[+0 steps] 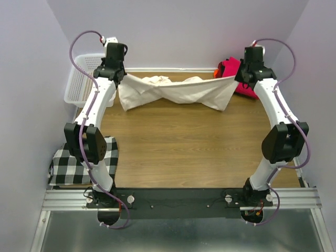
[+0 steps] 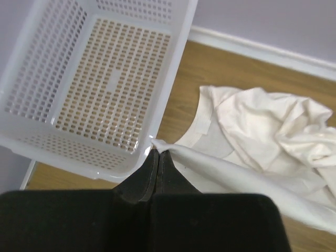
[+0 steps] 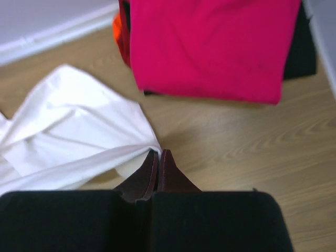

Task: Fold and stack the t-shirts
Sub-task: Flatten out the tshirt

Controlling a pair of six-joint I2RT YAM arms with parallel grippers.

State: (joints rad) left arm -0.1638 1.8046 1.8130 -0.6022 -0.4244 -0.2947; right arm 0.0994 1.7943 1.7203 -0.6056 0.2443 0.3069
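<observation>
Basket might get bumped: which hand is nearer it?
Left. The left hand is right beside the basket, holding the cream shirt; the right hand is far across, by the magenta shirt.

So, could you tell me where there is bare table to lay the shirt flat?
The bare wood from the cream t-shirt down to the near edge. Crowded: white basket far left, folded stack far right, checked cloth near left.
</observation>
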